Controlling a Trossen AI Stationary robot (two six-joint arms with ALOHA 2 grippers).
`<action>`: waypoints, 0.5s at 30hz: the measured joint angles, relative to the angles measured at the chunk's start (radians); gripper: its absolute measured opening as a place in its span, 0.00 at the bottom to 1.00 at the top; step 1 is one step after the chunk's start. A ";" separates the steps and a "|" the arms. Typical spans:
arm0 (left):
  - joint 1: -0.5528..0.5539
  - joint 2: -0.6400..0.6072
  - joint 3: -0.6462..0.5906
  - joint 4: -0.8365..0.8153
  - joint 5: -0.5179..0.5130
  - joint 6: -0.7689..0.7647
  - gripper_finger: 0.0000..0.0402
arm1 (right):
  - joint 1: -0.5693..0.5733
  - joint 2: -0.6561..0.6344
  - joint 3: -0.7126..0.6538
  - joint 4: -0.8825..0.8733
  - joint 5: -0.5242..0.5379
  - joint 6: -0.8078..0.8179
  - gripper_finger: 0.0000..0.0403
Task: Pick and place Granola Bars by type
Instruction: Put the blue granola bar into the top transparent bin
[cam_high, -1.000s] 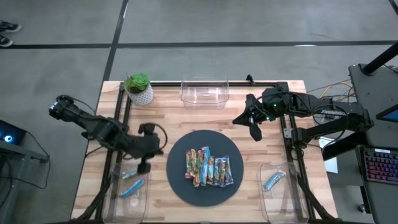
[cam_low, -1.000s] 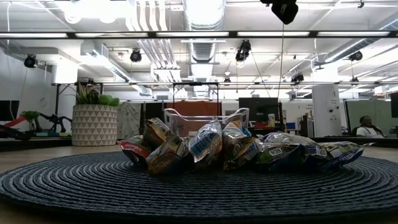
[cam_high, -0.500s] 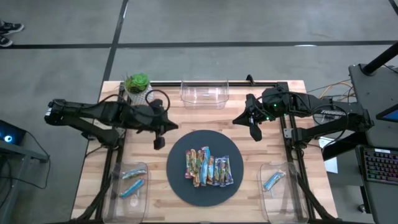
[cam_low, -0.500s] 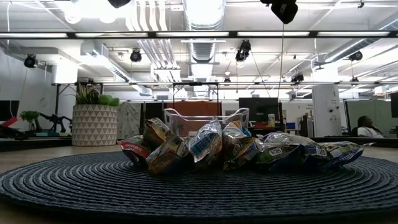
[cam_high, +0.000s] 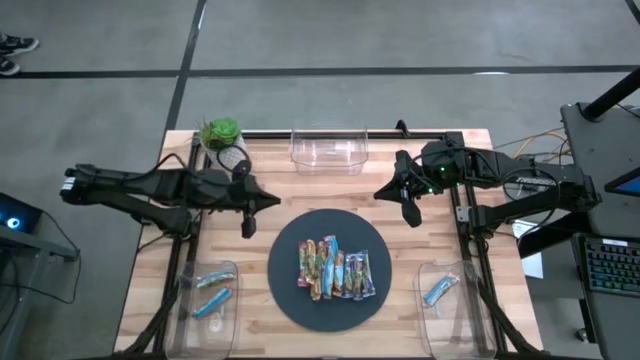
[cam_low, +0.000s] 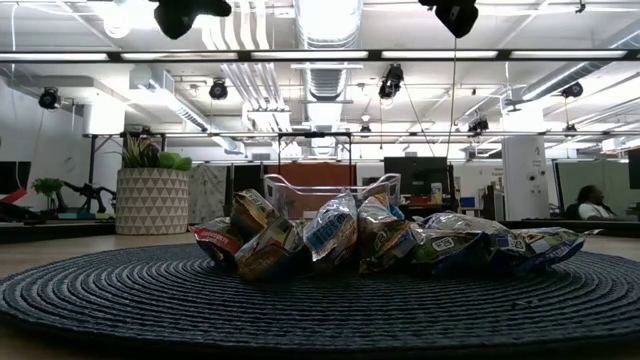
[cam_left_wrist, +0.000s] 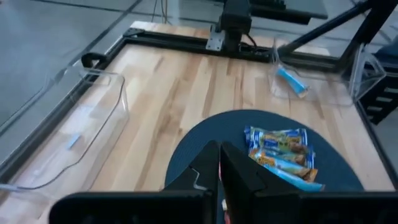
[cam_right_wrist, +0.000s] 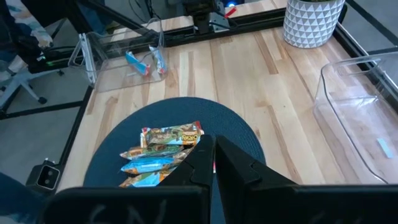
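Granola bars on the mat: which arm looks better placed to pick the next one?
Probably the left. Its claw hangs just off the dark mat, near the pile of granola bars. The right claw sits farther back, beyond the mat's far right edge. Both claws are shut.

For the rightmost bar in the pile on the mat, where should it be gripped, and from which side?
Grip the rightmost granola bar across its narrow width at mid-length, coming straight down. It lies flat on the round mat, its outer long edge free; the inner edge abuts its neighbour.

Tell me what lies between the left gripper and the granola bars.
High view: bare wood, then the dark mat's rim, separates the left gripper from the granola bars.
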 joint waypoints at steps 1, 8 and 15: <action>0.000 -0.010 -0.014 0.000 0.000 -0.002 0.00 | 0.000 0.000 0.000 0.000 0.001 0.000 0.02; 0.000 -0.056 -0.036 0.000 0.000 0.007 0.00 | 0.000 0.014 -0.001 0.010 0.005 0.003 0.02; 0.001 -0.070 -0.025 0.002 0.000 0.009 0.00 | 0.000 0.016 -0.002 0.031 0.029 0.000 0.02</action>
